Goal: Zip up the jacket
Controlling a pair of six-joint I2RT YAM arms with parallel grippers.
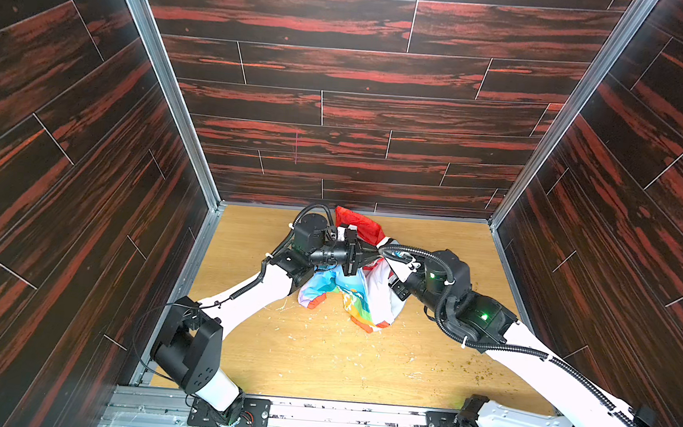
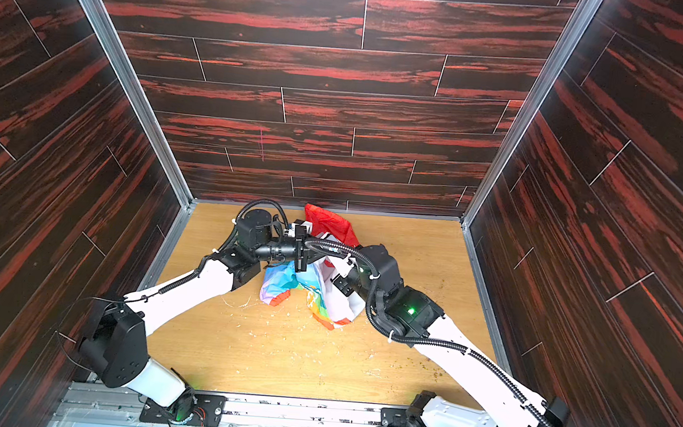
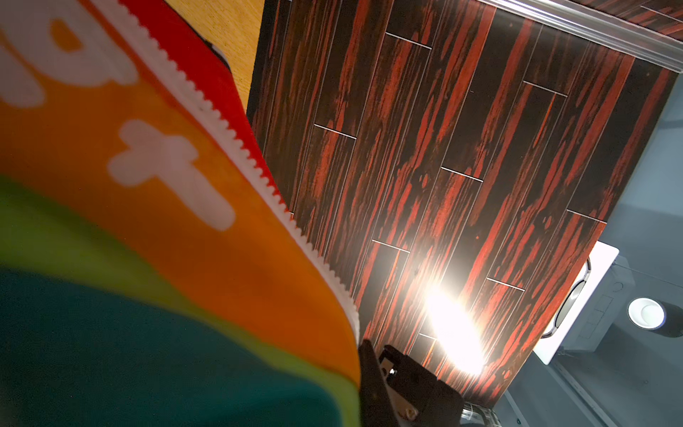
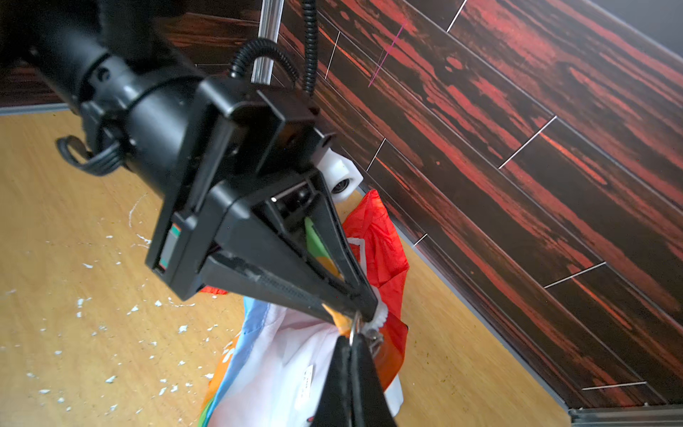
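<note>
Your right end effector [image 4: 351,342] is pinched fully together, and its tips appear to have the small silver metal zipper pull [image 4: 356,325] between them. Just beside it, almost touching, your left end effector [image 4: 364,312] is clamped tight on the zipper edge of the small, thin child's jacket [image 1: 366,304], which has a white body, rainbow-striped panels and a bright red hood [image 1: 357,224]. The jacket hangs bunched from those two grips, its lower part resting on the light wooden table [image 1: 320,359] near the middle of the table's rear edge, with the hood towards that edge. Watch the hold on the zipper pull. It is a thin bit of metal caught only at the very tips, so a tug off the line of the white plastic zipper teeth [image 3: 236,136] could let it slip out. The fabric below is slack and crumpled, so I judge the slider could jam or bite loose cloth unless your left grip holds the teeth taut. The two end effectors sit so close that they could also knock together. As for writing, white letters lie on the orange stripe in the left wrist view. One reads like a "t" [image 3: 168,166]; the rest is cut off. A small white label [image 4: 308,373] on the white body carries print too small to read.
</note>
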